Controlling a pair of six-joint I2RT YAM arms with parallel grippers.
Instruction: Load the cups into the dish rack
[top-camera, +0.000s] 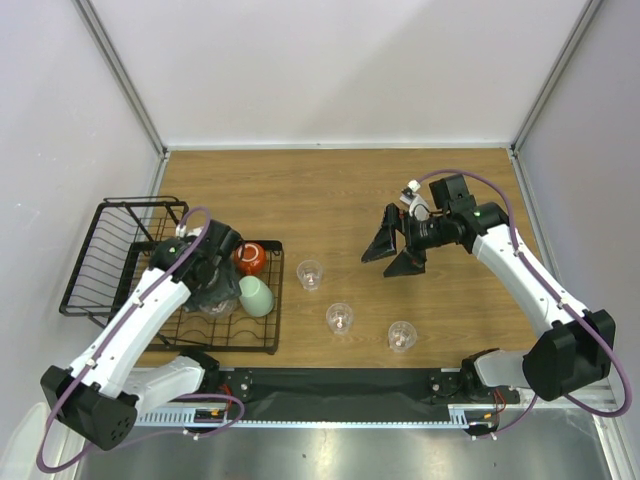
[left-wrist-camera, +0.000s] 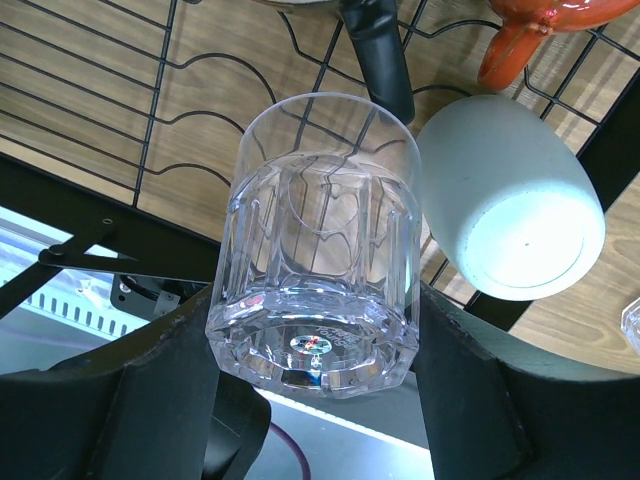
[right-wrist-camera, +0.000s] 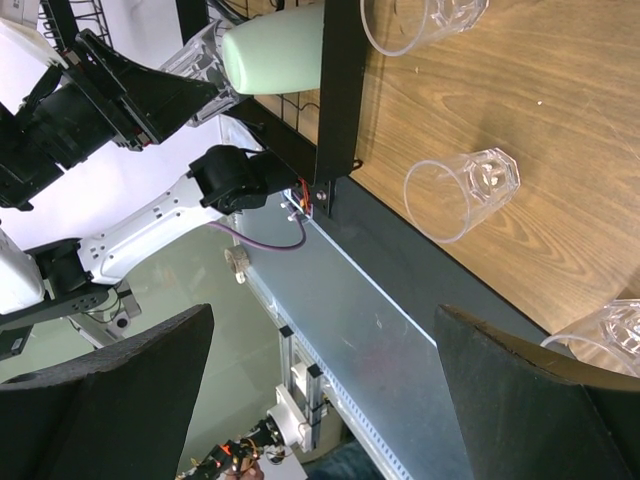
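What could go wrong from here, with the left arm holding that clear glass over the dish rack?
The left gripper pinches the clear tumbler only near its base, so the smooth glass might slip or tilt. The mint-green cup sits close beside it, so lowering may knock that cup. The tumbler's rim could land unevenly on the dish rack wires and tip once released.

Wooden table with a rack and three loose tumblers

The brown wood-grain table (top-camera: 400, 190) carried a black wire dish rack (top-camera: 276, 300) at its left side, near the front edge. Three clear tumblers stood on the bare wood to the rack's right, apart from one another: the first tumbler (top-camera: 310, 274) just beside the rack, the second tumbler (top-camera: 340, 318) nearer the front, the third tumbler (top-camera: 402, 335) furthest right.
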